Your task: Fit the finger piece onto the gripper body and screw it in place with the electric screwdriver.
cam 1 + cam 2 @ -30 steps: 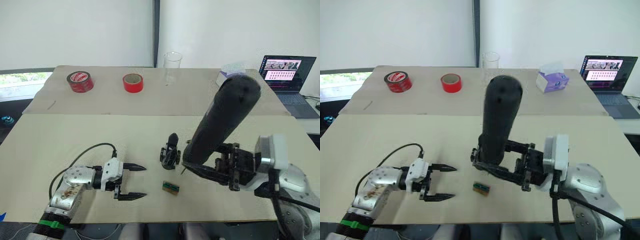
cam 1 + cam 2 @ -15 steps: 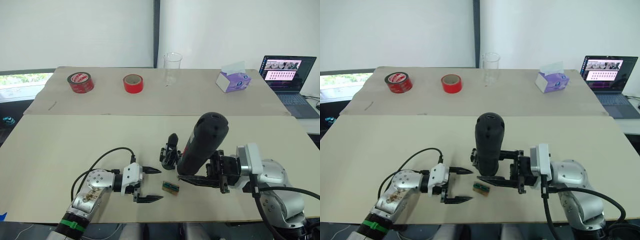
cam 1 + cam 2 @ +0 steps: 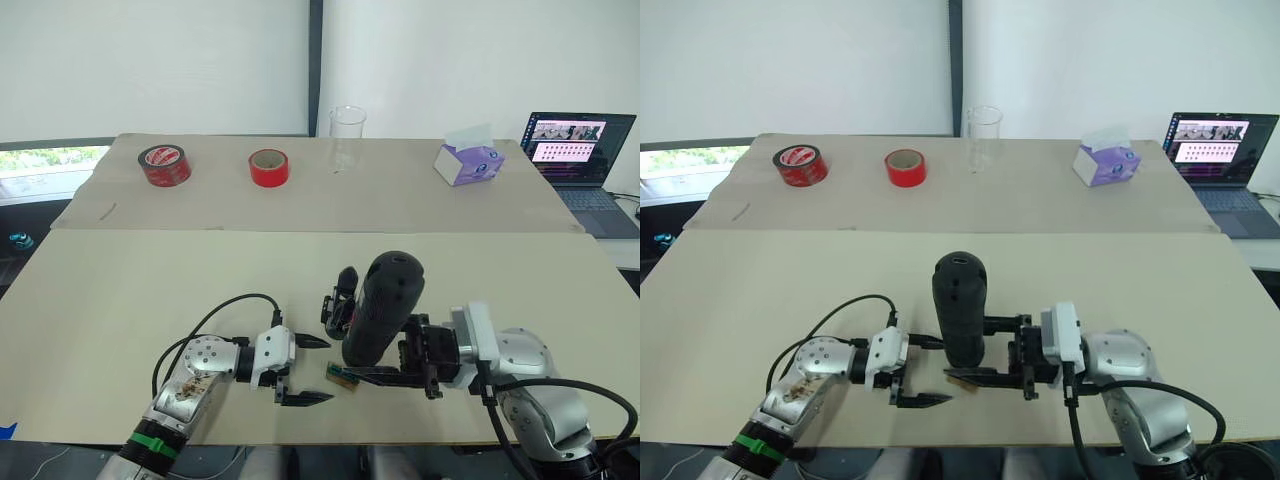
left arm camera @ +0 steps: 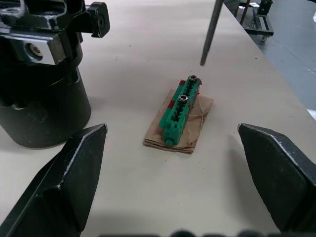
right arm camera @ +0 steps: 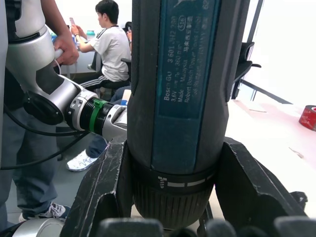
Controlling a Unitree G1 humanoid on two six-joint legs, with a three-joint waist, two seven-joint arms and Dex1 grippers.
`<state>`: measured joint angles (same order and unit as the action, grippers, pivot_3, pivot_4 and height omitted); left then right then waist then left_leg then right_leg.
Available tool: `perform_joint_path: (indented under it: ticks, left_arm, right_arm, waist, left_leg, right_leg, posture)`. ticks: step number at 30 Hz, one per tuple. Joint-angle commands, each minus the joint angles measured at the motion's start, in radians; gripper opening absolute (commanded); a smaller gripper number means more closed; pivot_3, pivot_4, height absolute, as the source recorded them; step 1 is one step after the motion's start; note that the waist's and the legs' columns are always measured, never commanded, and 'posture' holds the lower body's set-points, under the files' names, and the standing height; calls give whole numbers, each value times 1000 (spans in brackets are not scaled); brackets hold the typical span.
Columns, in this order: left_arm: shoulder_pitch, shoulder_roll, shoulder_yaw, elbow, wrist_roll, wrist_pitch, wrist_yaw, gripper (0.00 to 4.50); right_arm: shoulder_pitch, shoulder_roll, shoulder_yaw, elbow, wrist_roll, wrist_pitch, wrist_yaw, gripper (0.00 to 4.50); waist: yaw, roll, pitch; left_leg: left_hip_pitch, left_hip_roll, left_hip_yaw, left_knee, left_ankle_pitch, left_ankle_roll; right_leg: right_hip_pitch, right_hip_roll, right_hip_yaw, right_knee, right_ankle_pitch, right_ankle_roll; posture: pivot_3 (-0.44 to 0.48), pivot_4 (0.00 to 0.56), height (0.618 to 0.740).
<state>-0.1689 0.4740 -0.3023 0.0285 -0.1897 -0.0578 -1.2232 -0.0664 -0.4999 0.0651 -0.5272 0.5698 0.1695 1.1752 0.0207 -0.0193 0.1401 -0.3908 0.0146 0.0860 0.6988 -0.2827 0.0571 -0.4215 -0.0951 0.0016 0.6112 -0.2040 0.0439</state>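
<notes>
My right gripper (image 3: 398, 362) is shut on the electric screwdriver (image 3: 381, 308), a thick black cylinder held nearly upright, rounded end up. Its thin metal bit (image 4: 211, 32) hangs just above the table by a small green block. The gripper body (image 3: 342, 301), black with a round base and one pointed finger sticking up, stands on the table just left of and behind the screwdriver. My left gripper (image 3: 320, 370) lies low on the table, open, its fingertips either side of the green block and the gripper body (image 4: 39, 74) close beside one finger. The finger piece is out of view.
A small green block (image 4: 180, 109) holding two screws lies on a brown scrap. On the far table stand two red tape rolls (image 3: 163, 165) (image 3: 269, 168), a glass beaker (image 3: 347, 138), a tissue box (image 3: 468, 163) and a laptop (image 3: 575, 150). A seated person (image 5: 108, 44) shows behind.
My right gripper swung the screwdriver from a steep lean to nearly upright and carried it lower and left. My left gripper slid right, up to the green block.
</notes>
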Motion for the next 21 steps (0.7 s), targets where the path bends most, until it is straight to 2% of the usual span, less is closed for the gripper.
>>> perform_joint_path:
  ticks: [1, 21]
  left_arm:
    - [7, -3, -40, 1, -2, 13, -19, 4500]
    - [21, -4, -58, 5, 2, 5, -16, 4500]
  right_arm:
    - [-11, -8, -12, -20, 15, -40, -4, 1916]
    - [2, -43, -24, -5, 13, -60, -5, 1916]
  waist:
    - [0, 0, 0]
    - [-1, 0, 0]
  left_leg:
    - [0, 0, 0, 0, 0, 0]
    - [0, 0, 0, 0, 0, 0]
  right_leg:
    - [0, 0, 0, 0, 0, 0]
    - [0, 0, 0, 0, -1, -1]
  posture:
    - [0, 150, 740]
    - [0, 150, 740]
